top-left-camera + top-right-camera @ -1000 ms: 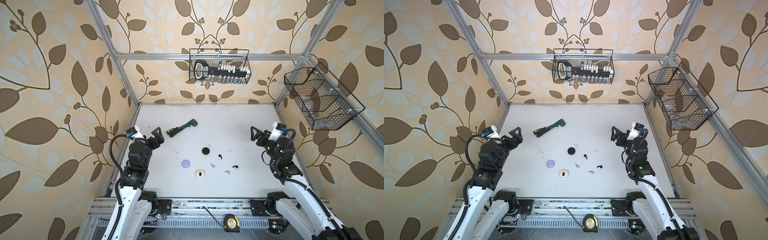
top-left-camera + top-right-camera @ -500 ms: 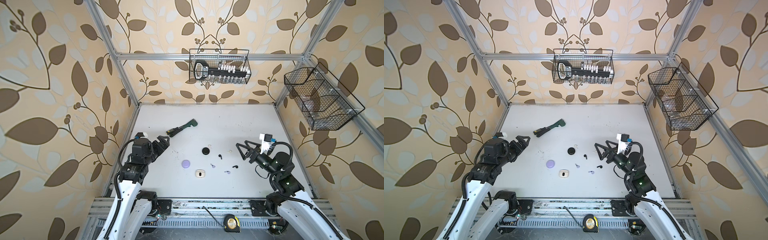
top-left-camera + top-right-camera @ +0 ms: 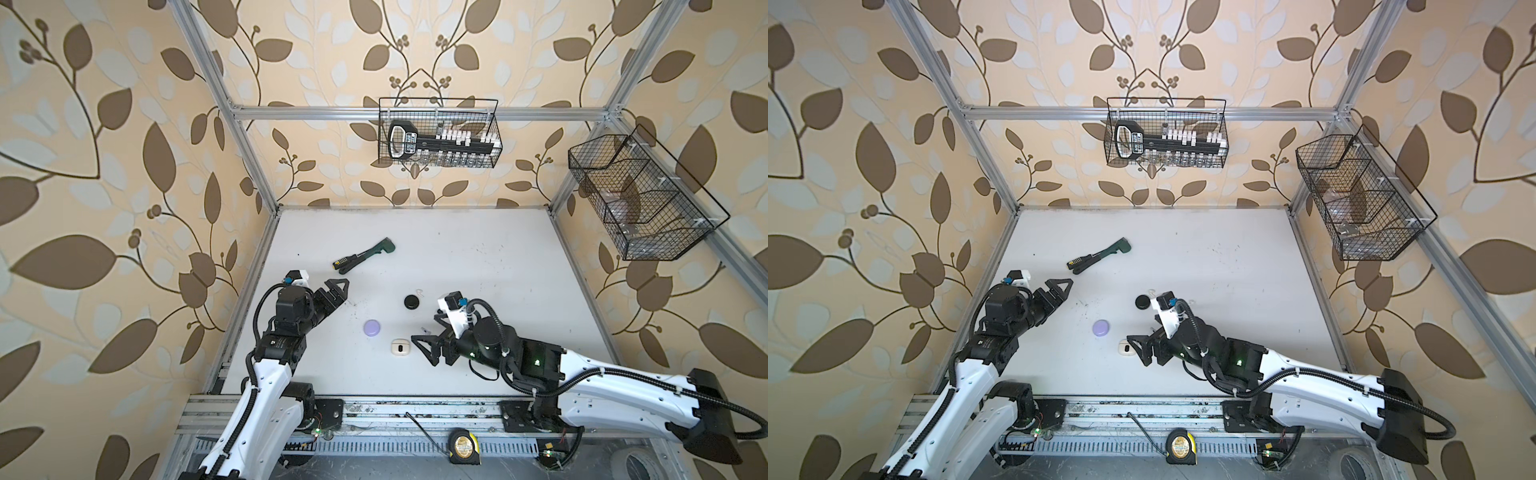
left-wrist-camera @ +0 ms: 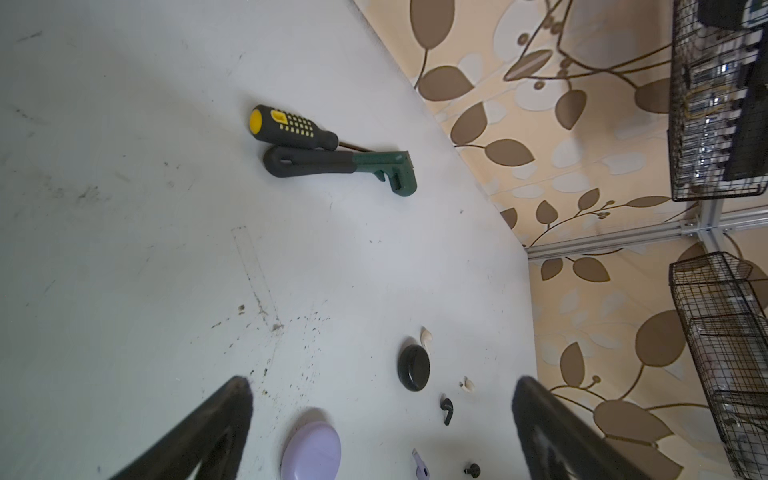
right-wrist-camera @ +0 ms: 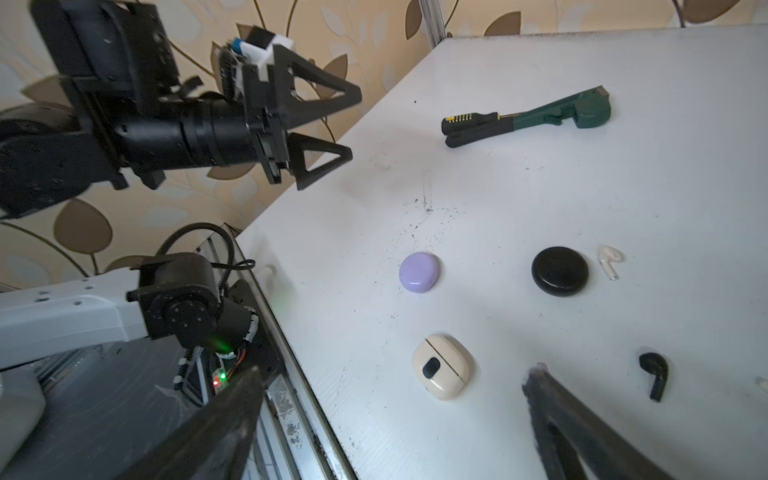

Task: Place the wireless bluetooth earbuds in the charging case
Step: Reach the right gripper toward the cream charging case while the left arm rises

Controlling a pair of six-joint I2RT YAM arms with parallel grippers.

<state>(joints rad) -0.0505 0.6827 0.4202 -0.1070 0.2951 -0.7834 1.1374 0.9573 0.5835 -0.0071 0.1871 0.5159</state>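
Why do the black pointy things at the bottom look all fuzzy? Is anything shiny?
Left wrist view: the jaws of the left gripper look fuzzy because they sit right by the lens, while the screwdriver is sharp. Right wrist view: the jaws of the right gripper blur the same way, and the lilac case has a soft shine. Both top views: the frame posts lean outward.

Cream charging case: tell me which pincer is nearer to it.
Right. The right pincer hangs open close beside the cream charging case. The left pincer, also open, sits farther off, past the lilac case.
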